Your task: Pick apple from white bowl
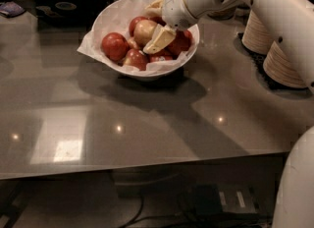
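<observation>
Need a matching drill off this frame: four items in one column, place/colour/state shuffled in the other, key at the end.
Column 1
1. largest apple
2. white bowl
3. gripper
4. stacks of paper bowls

Column 2
A. at the far right of the table
B. down in the bowl, at the largest apple
C. pale yellowish-tan
D. lined with crinkled white paper

Pairs: 1-C, 2-D, 3-B, 4-A
</observation>
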Controlling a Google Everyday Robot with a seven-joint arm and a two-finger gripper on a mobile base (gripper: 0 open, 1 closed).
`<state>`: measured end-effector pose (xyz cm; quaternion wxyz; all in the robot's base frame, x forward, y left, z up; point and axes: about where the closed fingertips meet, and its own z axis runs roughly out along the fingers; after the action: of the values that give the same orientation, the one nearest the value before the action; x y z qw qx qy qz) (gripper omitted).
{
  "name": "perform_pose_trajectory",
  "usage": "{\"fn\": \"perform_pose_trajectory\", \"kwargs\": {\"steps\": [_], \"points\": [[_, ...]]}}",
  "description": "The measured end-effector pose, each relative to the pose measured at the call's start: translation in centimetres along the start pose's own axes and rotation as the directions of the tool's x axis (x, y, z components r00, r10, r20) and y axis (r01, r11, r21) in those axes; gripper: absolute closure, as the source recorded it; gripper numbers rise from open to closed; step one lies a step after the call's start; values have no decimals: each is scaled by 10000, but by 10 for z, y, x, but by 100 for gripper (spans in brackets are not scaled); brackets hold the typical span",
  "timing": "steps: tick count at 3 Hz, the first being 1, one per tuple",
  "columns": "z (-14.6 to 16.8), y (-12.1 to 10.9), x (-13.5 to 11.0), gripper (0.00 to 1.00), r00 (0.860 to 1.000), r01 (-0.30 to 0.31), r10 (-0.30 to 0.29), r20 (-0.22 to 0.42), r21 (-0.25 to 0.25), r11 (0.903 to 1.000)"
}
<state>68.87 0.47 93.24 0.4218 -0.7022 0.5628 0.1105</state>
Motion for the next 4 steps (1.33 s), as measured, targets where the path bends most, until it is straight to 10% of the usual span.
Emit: {"fn": "perform_pose_trajectory", "kwargs": {"steps": [1, 4], "points": [[8, 2, 6, 32, 9999, -111, 111, -43, -99, 9999], [14, 4, 12, 100, 9998, -208, 206, -86, -209, 9996]]}}
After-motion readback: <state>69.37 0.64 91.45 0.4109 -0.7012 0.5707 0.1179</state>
